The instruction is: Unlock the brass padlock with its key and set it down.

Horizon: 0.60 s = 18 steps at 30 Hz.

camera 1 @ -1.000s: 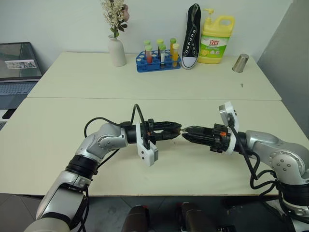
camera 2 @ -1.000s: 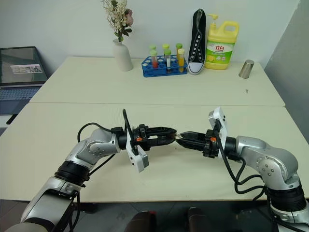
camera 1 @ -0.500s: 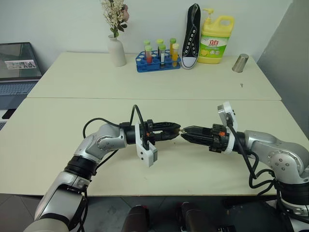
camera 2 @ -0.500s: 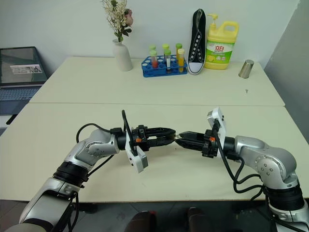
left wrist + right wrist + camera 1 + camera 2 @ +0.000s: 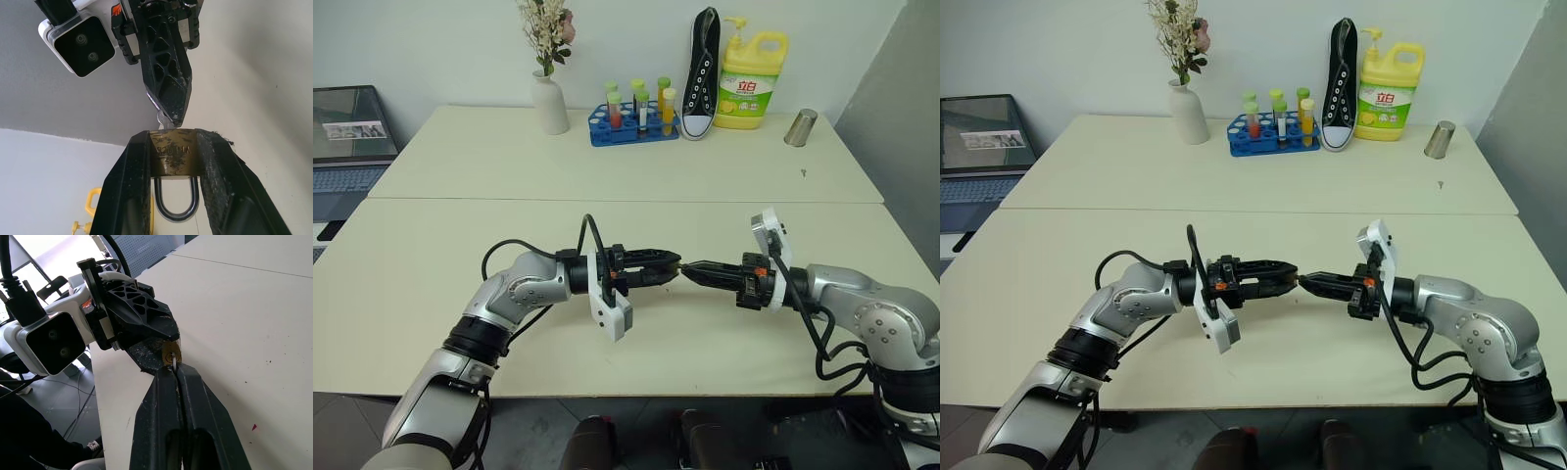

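Observation:
The brass padlock (image 5: 175, 157) is pinched between the two fingers of my left gripper (image 5: 672, 266), which is shut on its body. Its silvery shackle (image 5: 175, 208) is a closed loop pointing back toward the wrist. My right gripper (image 5: 691, 271) faces the left one tip to tip above the near table. It is shut on the small silver key (image 5: 162, 117), which meets the padlock's outer end (image 5: 170, 351). Both grippers hang level, a little above the tabletop.
On the far table (image 5: 607, 166) stand a vase of flowers (image 5: 548, 103), a blue test-tube rack (image 5: 634, 125), a black shoe (image 5: 702, 73), a yellow detergent bottle (image 5: 752, 83) and a metal cup (image 5: 800, 127). A laptop (image 5: 350, 137) sits at the far left.
The right gripper's fingers have closed from slightly apart to shut on the key. Both arms have stayed in place.

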### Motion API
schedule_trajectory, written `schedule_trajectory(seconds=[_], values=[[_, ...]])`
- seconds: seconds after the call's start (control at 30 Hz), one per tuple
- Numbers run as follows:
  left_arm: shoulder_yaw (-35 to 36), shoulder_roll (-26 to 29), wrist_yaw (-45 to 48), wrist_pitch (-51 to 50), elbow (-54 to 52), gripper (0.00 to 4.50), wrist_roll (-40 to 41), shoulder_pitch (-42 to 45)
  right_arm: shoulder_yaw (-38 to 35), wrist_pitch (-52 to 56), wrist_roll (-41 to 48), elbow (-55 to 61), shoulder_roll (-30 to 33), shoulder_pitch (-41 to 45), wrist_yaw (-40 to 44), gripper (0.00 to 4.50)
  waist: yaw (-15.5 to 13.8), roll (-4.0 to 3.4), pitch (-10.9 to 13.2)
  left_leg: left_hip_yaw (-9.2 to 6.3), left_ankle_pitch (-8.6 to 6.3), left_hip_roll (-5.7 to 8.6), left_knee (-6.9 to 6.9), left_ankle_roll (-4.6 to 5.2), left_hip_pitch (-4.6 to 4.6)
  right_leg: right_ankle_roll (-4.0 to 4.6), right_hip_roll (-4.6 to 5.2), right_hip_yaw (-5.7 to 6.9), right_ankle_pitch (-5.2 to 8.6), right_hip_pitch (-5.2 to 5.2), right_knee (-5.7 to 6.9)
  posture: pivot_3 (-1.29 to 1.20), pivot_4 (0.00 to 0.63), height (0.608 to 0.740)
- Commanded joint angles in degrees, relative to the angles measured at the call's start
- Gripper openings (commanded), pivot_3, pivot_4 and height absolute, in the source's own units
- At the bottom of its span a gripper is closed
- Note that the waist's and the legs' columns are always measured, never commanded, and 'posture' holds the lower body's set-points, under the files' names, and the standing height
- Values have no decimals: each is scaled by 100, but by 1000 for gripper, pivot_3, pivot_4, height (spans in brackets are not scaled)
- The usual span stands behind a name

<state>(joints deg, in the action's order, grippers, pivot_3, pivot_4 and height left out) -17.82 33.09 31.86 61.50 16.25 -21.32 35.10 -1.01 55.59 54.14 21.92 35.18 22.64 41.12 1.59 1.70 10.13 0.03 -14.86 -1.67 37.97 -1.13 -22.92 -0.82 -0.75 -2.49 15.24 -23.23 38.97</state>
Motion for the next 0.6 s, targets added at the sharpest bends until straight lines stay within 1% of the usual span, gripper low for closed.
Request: schedule_trajectory(seconds=[0.03,0.13,0.23,0.3,0.4,0.53,0.6], values=[[32,49,-106,13,-189,973,12,-1,-148,191,276,-6,-8,200,39,0,0,0,0,0,0,0,0,0,0,0,0,0,0,0,0,0,150,740],[32,63,-109,27,-207,973,1,-12,-339,568,655,-169,-61,357,-139,0,0,0,0,0,0,0,0,0,1,1,0,0,0,0,0,0,150,740],[37,88,-137,68,-217,973,-59,-26,-538,1095,1217,-388,-87,556,-400,0,0,0,0,-1,0,-1,0,0,0,1,5,-1,-1,0,0,0,150,740],[32,110,-172,102,-215,973,-107,-36,-683,1490,1654,-658,-130,727,-666,0,0,0,0,-1,0,-2,0,0,0,2,7,-1,-1,0,0,0,150,740],[33,129,-248,137,-226,973,-190,-34,-773,1906,2036,-911,-152,892,-986,0,1,0,0,0,0,-2,0,0,0,2,10,-3,-1,0,1,0,150,740],[10,142,-343,182,-233,973,-271,-54,-926,2341,2918,-1570,-374,1183,-1933,0,2,0,0,1,0,-3,-1,0,-1,3,11,-4,-2,0,1,0,150,740],[4,141,-391,190,-238,973,-320,-58,-937,2424,3205,-1744,-412,1257,-2291,0,4,0,0,2,0,-3,-1,0,-1,3,11,-5,-2,-1,1,0,150,740]])
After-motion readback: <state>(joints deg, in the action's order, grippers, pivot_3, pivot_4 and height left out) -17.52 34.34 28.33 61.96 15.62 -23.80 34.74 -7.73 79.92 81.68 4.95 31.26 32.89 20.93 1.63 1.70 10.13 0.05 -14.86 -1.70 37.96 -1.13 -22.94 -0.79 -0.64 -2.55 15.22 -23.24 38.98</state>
